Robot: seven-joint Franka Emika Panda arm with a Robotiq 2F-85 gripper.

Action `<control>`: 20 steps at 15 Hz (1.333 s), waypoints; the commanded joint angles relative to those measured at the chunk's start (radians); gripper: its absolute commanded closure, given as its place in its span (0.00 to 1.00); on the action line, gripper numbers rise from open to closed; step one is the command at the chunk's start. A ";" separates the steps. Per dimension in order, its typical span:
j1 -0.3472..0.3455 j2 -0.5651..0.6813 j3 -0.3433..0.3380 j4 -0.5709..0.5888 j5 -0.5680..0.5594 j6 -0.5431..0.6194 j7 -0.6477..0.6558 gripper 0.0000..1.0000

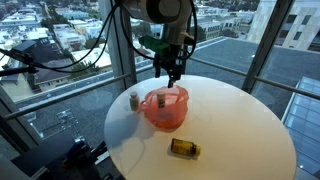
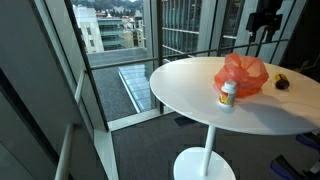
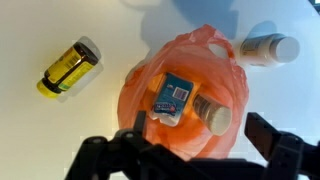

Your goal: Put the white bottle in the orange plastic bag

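The orange plastic bag [image 3: 150, 85] sits open on the round white table, and shows in both exterior views [image 1: 165, 110] [image 2: 243, 73]. A white bottle with a tan label [image 3: 188, 102] and a blue box lie inside it. A second small white bottle [image 3: 268, 48] is on the table just outside the bag; it stands upright in both exterior views [image 1: 134, 100] [image 2: 228, 94]. My gripper [image 3: 200, 126] is open and empty, straight above the bag's mouth, and also shows in both exterior views [image 1: 172, 70] [image 2: 265, 22].
A yellow bottle [image 3: 68, 67] lies on its side on the table [image 1: 240, 130] away from the bag, seen also in an exterior view [image 1: 184, 148]. Glass windows and railings surround the table. The table edge is near the bag in an exterior view [image 2: 190, 100].
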 commanded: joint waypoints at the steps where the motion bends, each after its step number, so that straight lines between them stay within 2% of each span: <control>1: -0.007 -0.069 -0.013 -0.004 -0.064 -0.044 -0.008 0.00; 6: -0.014 -0.153 -0.021 -0.017 -0.090 -0.056 0.004 0.00; 14: -0.022 -0.196 -0.024 0.017 -0.078 -0.199 0.002 0.00; 15: -0.018 -0.193 -0.021 0.001 -0.074 -0.159 0.001 0.00; 20: -0.018 -0.190 -0.021 -0.001 -0.074 -0.163 0.001 0.00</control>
